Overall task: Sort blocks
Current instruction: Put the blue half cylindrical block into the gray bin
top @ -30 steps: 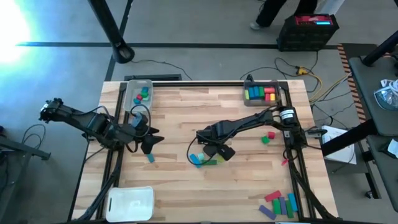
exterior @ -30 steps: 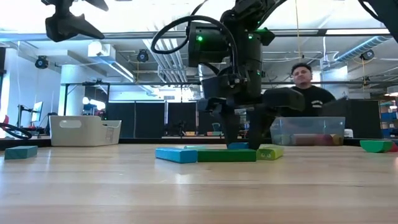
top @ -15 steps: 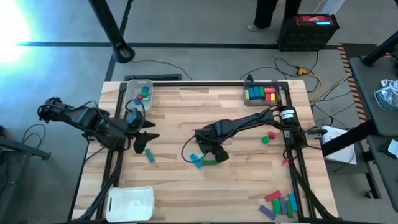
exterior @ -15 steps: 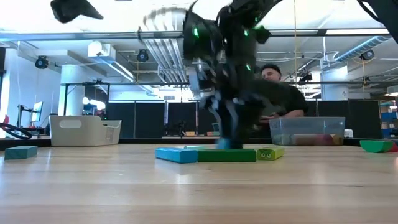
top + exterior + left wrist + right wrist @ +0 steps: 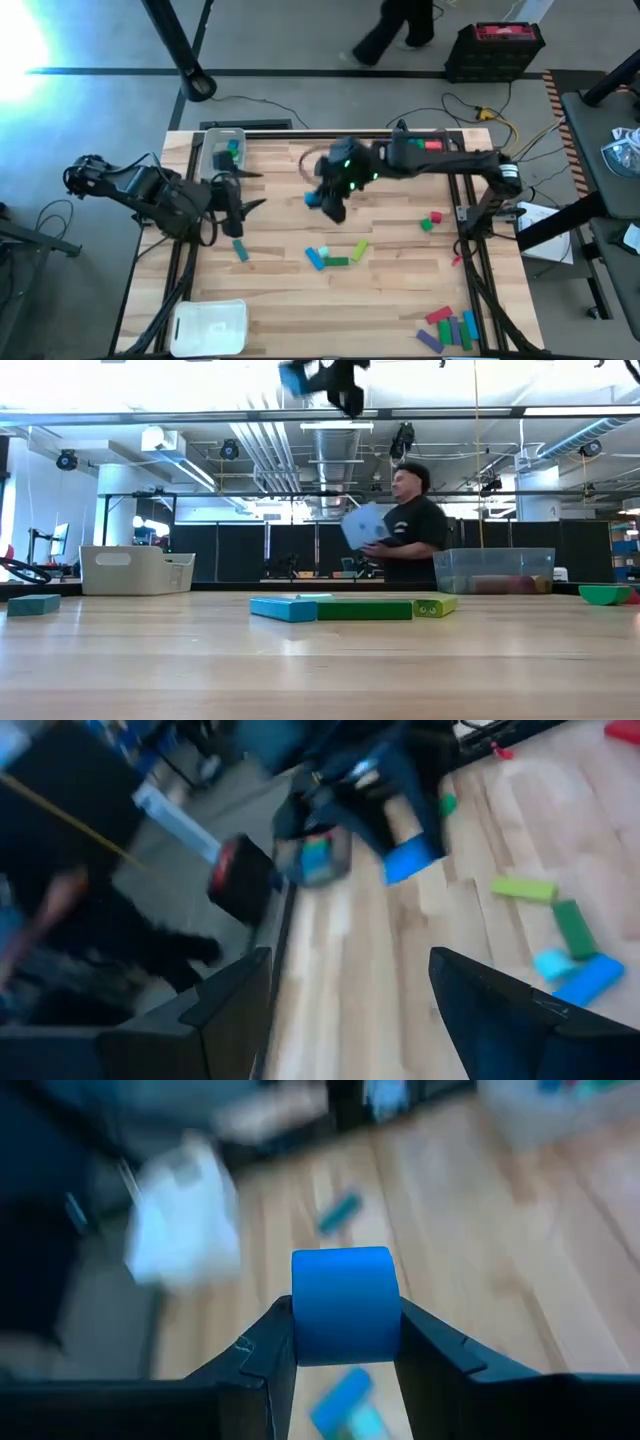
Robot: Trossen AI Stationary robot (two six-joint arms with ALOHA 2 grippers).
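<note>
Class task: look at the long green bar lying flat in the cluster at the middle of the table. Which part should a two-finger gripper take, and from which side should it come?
Probably from straight above, closing across the narrow width of the green bar near its middle. It lies flat, and its ends are crowded: a blue block sits at one end and a yellow-green block at the other, while its long sides look free.

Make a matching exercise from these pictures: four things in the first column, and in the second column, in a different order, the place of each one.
Things:
1. blue block
2. green bar
3. white tray
4. right gripper

Places:
A. lying on the table in the middle cluster of blocks
B. at the table's near left corner in the high view
C. between the right gripper's fingers
D. raised above the table, toward the far side

Pairs: 1-C, 2-A, 3-B, 4-D
</note>
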